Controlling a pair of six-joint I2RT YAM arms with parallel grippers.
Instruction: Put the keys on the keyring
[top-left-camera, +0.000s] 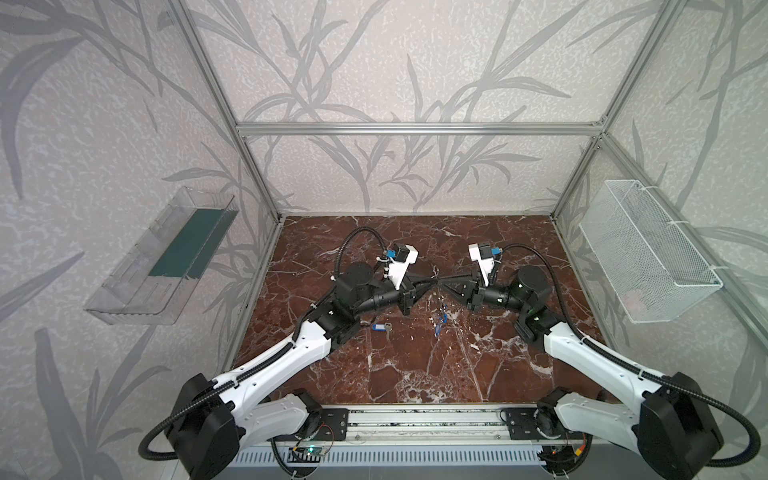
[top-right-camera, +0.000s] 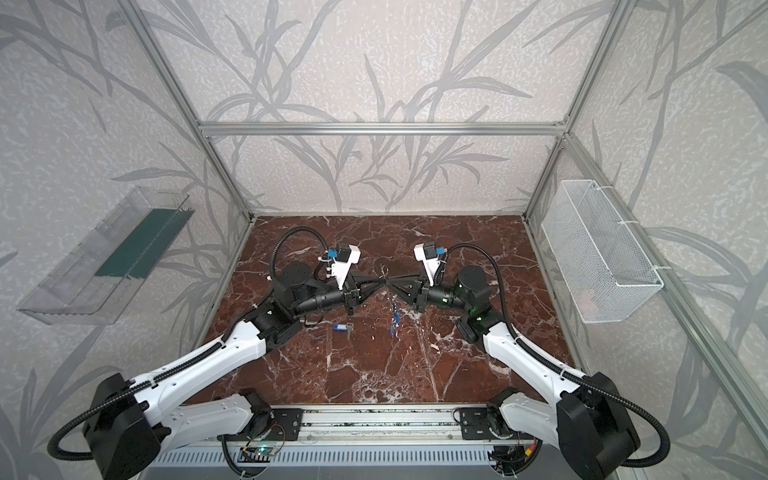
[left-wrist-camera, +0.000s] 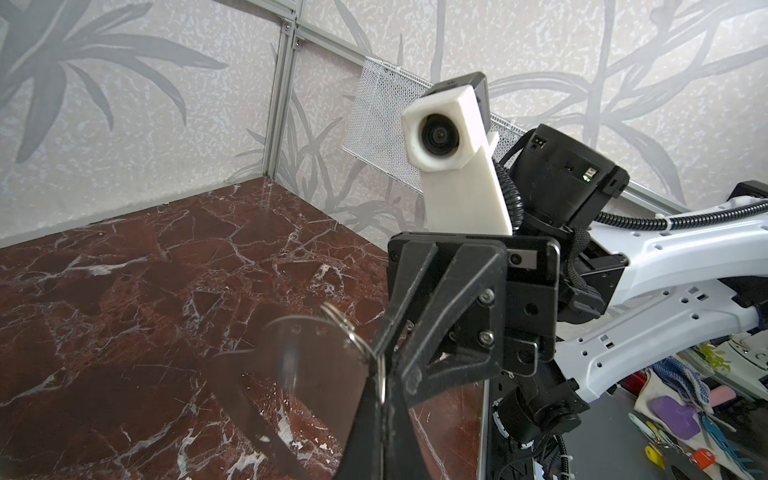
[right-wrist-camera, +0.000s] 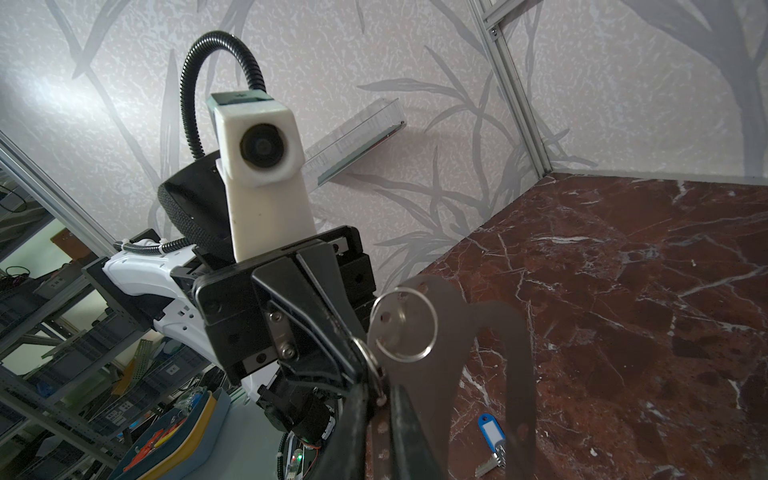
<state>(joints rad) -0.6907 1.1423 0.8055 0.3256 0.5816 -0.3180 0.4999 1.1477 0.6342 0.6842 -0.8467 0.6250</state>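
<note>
Both my hands meet above the table (top-left-camera: 415, 374), holding the keyring (right-wrist-camera: 461, 328) up between them.
My left hand (top-left-camera: 432, 282) is pinched tight on a wire ring (right-wrist-camera: 372, 363) at the keyring's edge; my right hand (top-left-camera: 444, 284) is closed on its holed rim. One blue-tagged key (top-left-camera: 381, 328) lies on the table nearby.

Keyring (left-wrist-camera: 299, 361): blurred at close range in the left wrist view, with its lower part cut by the frame edge. In the right wrist view it also runs off the bottom edge, its holed strip partly hidden between the fingers of the right end effector (right-wrist-camera: 380, 405). Hanging keys (top-left-camera: 440, 321): too small in both top views to count or to tell how they attach. Small ring (right-wrist-camera: 371, 365): partly hidden in the pinched tips of the left end effector (right-wrist-camera: 360, 348).
</note>
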